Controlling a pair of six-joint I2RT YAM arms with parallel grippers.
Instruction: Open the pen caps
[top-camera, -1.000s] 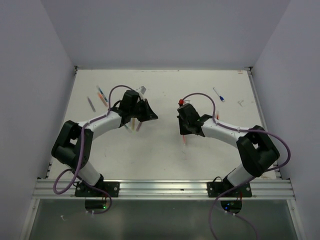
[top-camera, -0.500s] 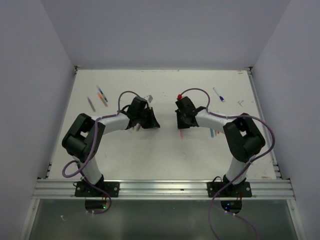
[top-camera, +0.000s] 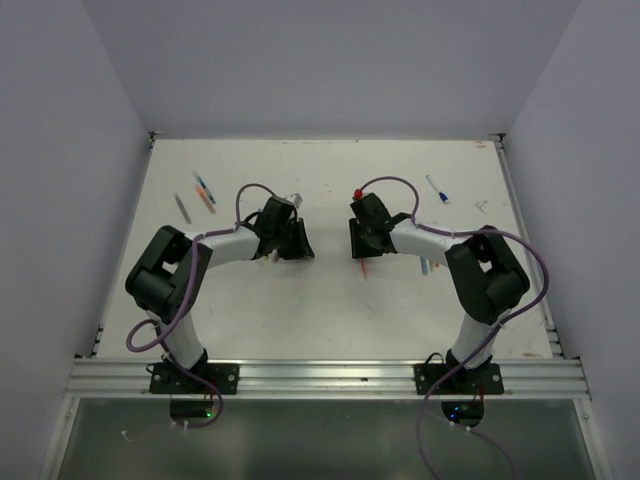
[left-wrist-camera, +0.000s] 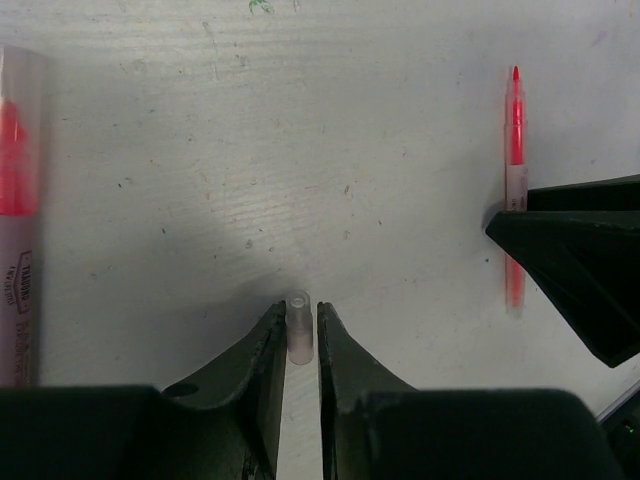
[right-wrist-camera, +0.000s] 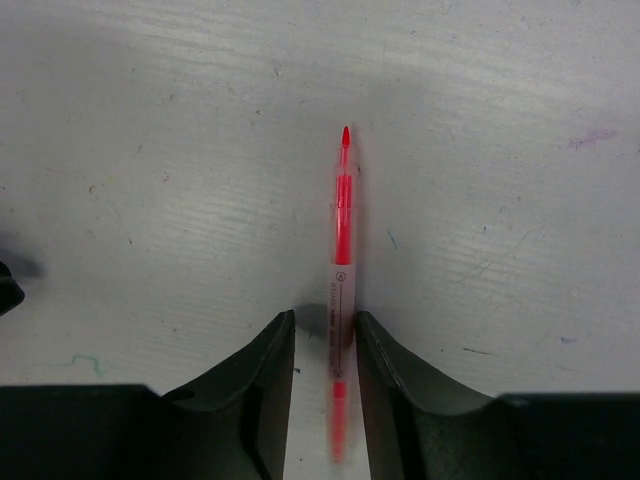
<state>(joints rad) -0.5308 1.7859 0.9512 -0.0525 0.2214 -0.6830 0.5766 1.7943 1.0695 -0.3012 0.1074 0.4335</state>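
the left gripper (left-wrist-camera: 301, 310) is down at the table with its two black fingers parted only a little. a short, pale pink translucent plastic pen cap (left-wrist-camera: 299, 330) lies in the narrow slot between them, open end pointing away from the wrist. it sits close against the left finger, and a thin sliver of gap shows on its other side - the jaws are not pressed onto it.

the right gripper (right-wrist-camera: 324, 318) faces it from across a small gap, also low over the table. its jaws stand somewhat wider. a thin red marker pen with a clear barrel section (right-wrist-camera: 343, 230) lies lengthwise between them with its bare pointed tip away from the wrist. the pen rests along the inner face of the right finger, with clear space on the other side - so it is straddled, not clamped.

in the left wrist view the same red pen lies off to the right, partly under the right gripper's black finger, well apart from the cap. a capped pen with a grey barrel and red inside (left-wrist-camera: 15, 200) runs along the left edge of that view.

further out on the scuffed white table top (top-camera: 320, 300), three more pens (top-camera: 204, 188) lie near the far left and a blue-tipped pen (top-camera: 436, 188) near the far right.
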